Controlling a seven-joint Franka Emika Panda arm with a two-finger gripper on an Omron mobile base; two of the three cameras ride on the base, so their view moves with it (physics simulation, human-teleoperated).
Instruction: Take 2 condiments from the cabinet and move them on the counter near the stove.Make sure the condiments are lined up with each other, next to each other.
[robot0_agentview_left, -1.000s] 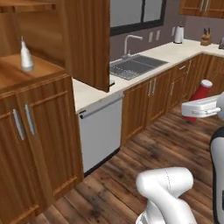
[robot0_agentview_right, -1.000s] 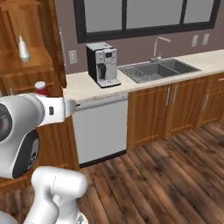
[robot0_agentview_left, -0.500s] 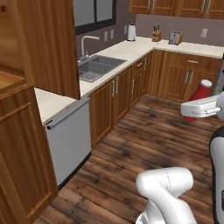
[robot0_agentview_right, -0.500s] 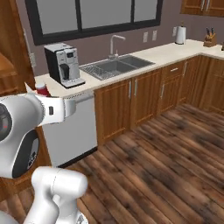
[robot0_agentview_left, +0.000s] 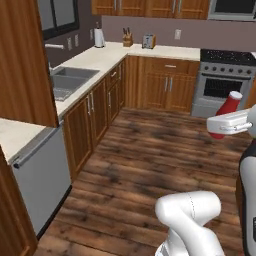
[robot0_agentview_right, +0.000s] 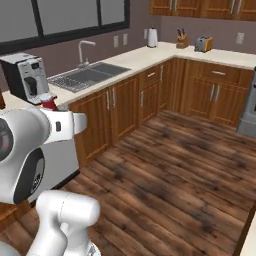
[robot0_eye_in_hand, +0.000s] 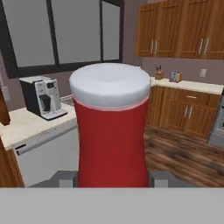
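Swung round from the cabinet, the left base view now faces the stove (robot0_agentview_left: 225, 80), hand (robot0_eye_in_hand: 111, 177) clamping the red bottle (robot0_eye_in_hand: 111, 131).

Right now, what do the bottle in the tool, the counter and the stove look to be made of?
Red bottle: likely smooth plastic, uniform matte red with a pale cap. Counter: beige, stone-look, though too far to be sure. Stove: brushed-steel front, grey sheen, with a dark, probably glass, cooktop.
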